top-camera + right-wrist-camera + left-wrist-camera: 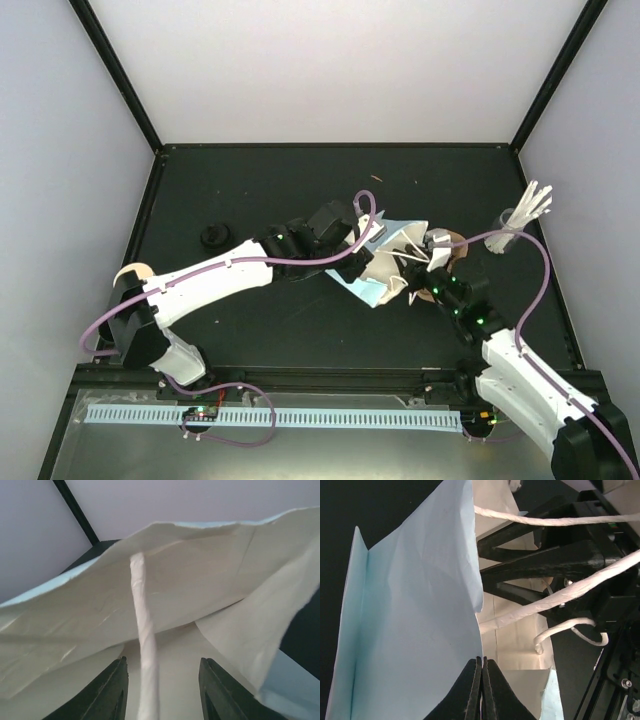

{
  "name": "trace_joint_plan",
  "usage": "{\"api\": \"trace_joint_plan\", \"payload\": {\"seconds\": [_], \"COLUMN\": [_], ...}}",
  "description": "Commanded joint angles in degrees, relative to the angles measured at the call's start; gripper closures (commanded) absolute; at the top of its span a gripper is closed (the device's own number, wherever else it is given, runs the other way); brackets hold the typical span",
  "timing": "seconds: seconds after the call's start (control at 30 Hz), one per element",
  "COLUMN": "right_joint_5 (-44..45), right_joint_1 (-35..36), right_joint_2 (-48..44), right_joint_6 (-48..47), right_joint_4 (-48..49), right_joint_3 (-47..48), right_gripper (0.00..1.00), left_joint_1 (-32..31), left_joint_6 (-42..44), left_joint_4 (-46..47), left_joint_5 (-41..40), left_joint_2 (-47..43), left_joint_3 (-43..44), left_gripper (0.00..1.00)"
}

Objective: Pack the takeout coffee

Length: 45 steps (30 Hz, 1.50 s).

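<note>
1. A light-blue paper bag [370,290] lies on its side in the middle of the black table [250,190]. Its pale inside and open mouth face the right arm.
2. The left gripper [481,659] meets the bag from the bag's left side. Its fingers are pressed together, pinching the edge of the blue wall.
3. The right gripper [162,662] sits at the bag's mouth with its fingers spread and nothing clamped. One white twisted handle [142,630] of the bag runs down between them, and no finger visibly touches it.
4. In the right wrist view the bag's upper wall arches over that gripper.
5. A black round lid [213,236] sits well to the left of the bag, apart from it. Whether a cup stands under it cannot be told.
6. A small brown patch, apparently the cup carrier [457,243], shows just right of the bag, beside the right gripper and mostly hidden.
7. A glass of white sticks [520,218] stands farther right of the bag, not touching it.
</note>
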Motion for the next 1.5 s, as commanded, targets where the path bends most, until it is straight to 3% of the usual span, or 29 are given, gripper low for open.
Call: {"api": "trace_joint_plan", "payload": {"seconds": [0.0,0.17,0.37,0.63,1.1,1.23,1.4,1.47], "right_joint_5": [-3.41,-0.26,-2.43,-5.87,-0.59,-1.08,-2.48,-2.46], "right_joint_1": [0.07,-0.01,-0.03,-0.06,-0.02,0.05,0.07,-0.05], "right_joint_2": [2.43,4.24,4.5,1.5,0.14,3.85,8.11,7.65], "right_joint_6": [9.27,20.71,24.73,41.84,47.82,48.72,48.21,47.6], "right_joint_4": [-3.43,-19.23,-34.52,-25.06,-25.64,-26.29,-29.45,-29.82], "right_joint_3": [5.52,13.55,22.22,17.96,21.31,22.64,24.79,24.45], "right_gripper": [0.56,0.48,0.39,0.42,0.41,0.42,0.6,0.68], "left_joint_1": [0.19,0.19,0.19,0.19,0.15,-0.08,-0.46,-0.51], "left_joint_6": [-1.81,-2.83,-3.83,-4.58,-5.72,-5.27,-5.09,-4.96], "left_joint_4": [3.57,3.48,4.21,6.87,8.0,8.53,9.07,8.56], "left_joint_5": [1.91,0.65,-1.75,1.93,3.85,6.51,7.11,7.17], "left_joint_2": [-1.27,0.13,-0.09,0.27,0.56,0.62,0.24,0.02], "left_joint_3": [2.71,2.54,1.59,-0.68,-2.54,-2.73,-3.51,-3.58], "left_gripper": [0.98,0.98,0.98,0.98,0.99,0.98,0.96,0.83]}}
